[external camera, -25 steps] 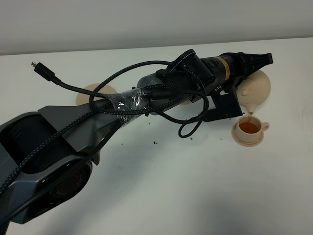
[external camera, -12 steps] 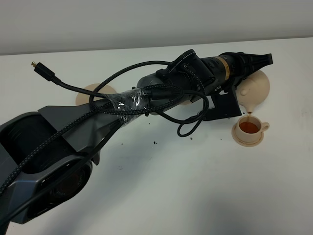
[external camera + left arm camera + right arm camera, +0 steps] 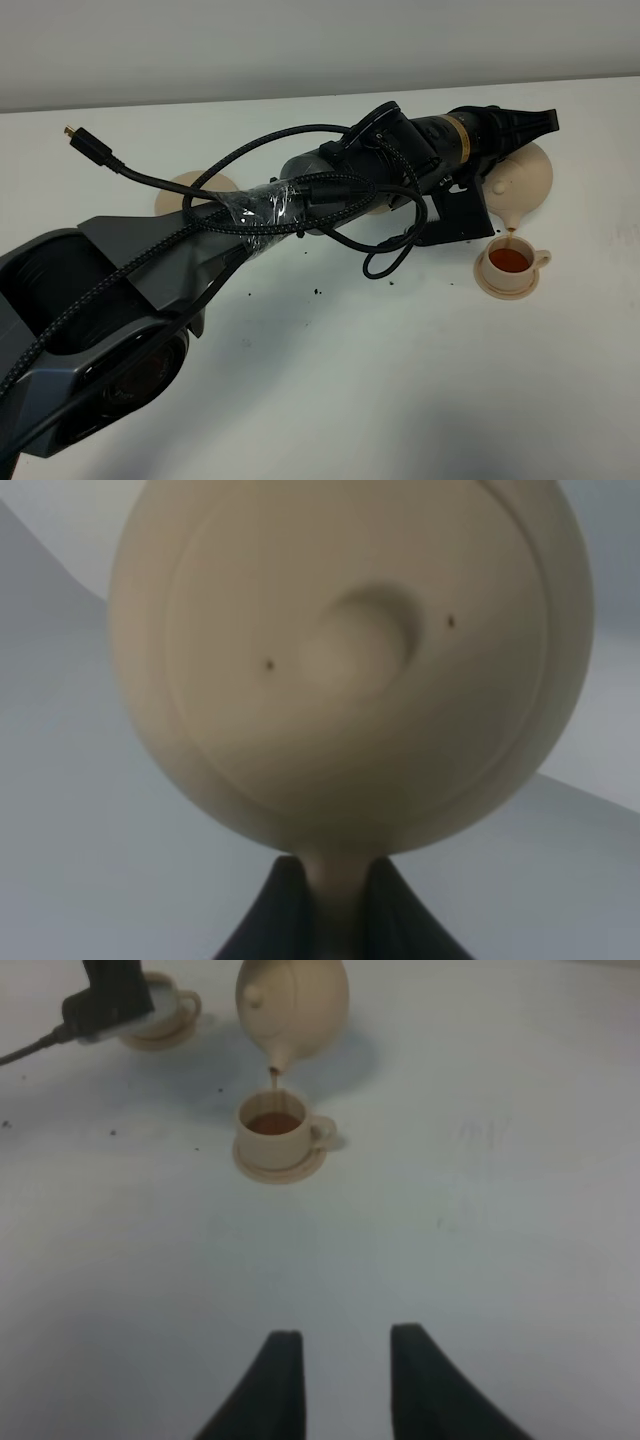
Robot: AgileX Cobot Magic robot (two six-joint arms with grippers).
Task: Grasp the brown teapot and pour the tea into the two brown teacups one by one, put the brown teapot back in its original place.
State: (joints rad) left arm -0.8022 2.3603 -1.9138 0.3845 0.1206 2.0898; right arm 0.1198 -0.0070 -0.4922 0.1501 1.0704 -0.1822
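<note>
A: White table (image 3: 400,380) under all. Handle of brown teapot (image 3: 525,180) clamped in left gripper (image 3: 335,920), pot tipped spout-down ahead of fingers. Why?
B: Pouring. Parted, empty: right gripper (image 3: 340,1380), well back. Beneath spout, teacup (image 3: 275,1142) catching thin stream of tea (image 3: 510,260).

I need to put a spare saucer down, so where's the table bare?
Bare: the wide stretch of table on the near side of the teacup holding tea, right of the left arm. Crowded: around the tilted teapot, that cup and the arm.
</note>
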